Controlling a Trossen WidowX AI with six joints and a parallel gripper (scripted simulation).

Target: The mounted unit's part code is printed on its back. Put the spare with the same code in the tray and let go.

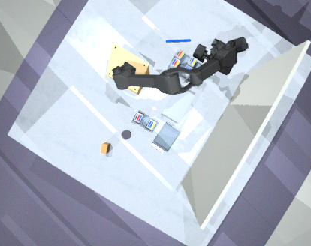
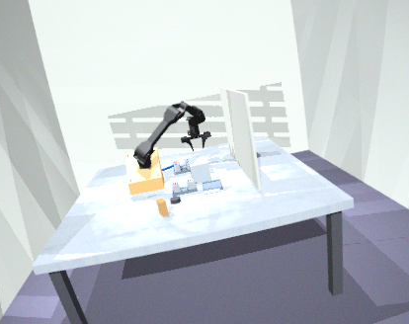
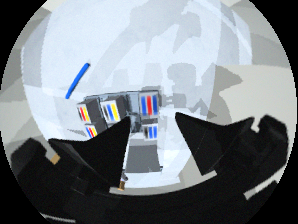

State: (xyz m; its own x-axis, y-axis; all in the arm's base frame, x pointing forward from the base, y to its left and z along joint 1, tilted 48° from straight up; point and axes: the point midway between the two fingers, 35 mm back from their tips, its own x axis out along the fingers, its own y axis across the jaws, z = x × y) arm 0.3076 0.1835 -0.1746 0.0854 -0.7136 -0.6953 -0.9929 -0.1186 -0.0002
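Observation:
My gripper [image 2: 198, 148] [image 3: 153, 117] is open, pointing down high above the rack of spares, with nothing between its fingers. In the wrist view a spare with blue, red and blue stripes [image 3: 149, 105] sits in the rack. Beside it are a blue-striped spare [image 3: 151, 132], a blue-and-yellow spare [image 3: 111, 111] and a red-and-yellow spare [image 3: 83, 114]. The arm partly hides the rack in the top view. A pale upright panel [image 1: 176, 109] [image 2: 202, 173] stands between the rack and the blue-grey tray [image 1: 166, 136] [image 2: 212, 185]. The mounted unit's back code is not readable now.
A holder with two striped units [image 1: 138, 118] [image 1: 151, 124] is beside the tray. A dark disc [image 1: 126, 134] [image 2: 175, 200], an orange block [image 1: 105, 148] [image 2: 162, 207] and a blue bar [image 1: 178, 40] [image 3: 78, 80] lie around. A tall pale wall [image 1: 251, 131] [image 2: 243, 133] stands on one side.

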